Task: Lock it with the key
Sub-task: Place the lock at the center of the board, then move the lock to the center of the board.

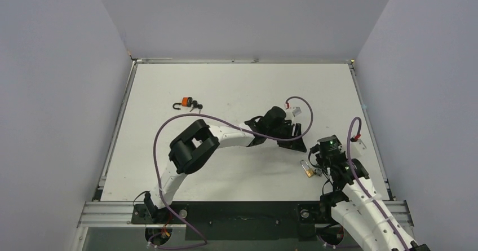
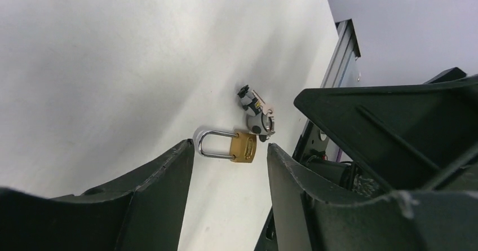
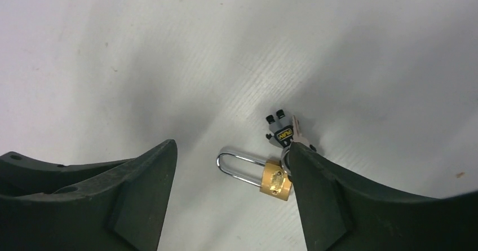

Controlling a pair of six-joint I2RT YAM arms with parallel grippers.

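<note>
Your left gripper (image 2: 230, 146) has its jaws spread wide and holds nothing. Through the gap you see the brass padlock (image 2: 243, 147) lying flat on the white table (image 2: 101, 65), with its steel shackle (image 2: 213, 144) pointing toward the left finger (image 2: 158, 183). The key with a small grey toy figure lies just beyond the lock body. No finger touches the lock in this view.

Your right gripper (image 3: 231, 145) is also released, with its jaws well apart and empty. The padlock (image 3: 276, 179) lies between them, close against the right finger (image 3: 338, 194), which overlaps the edge of the key ring. You cannot tell whether they touch. The key and grey toy figure lie just beside the lock.

From above, the padlock (image 1: 308, 171) sits near the table's front right, beside the right gripper (image 1: 314, 163), with the left gripper (image 1: 299, 138) close by. An orange padlock (image 1: 185, 102) lies well apart, far left.
</note>
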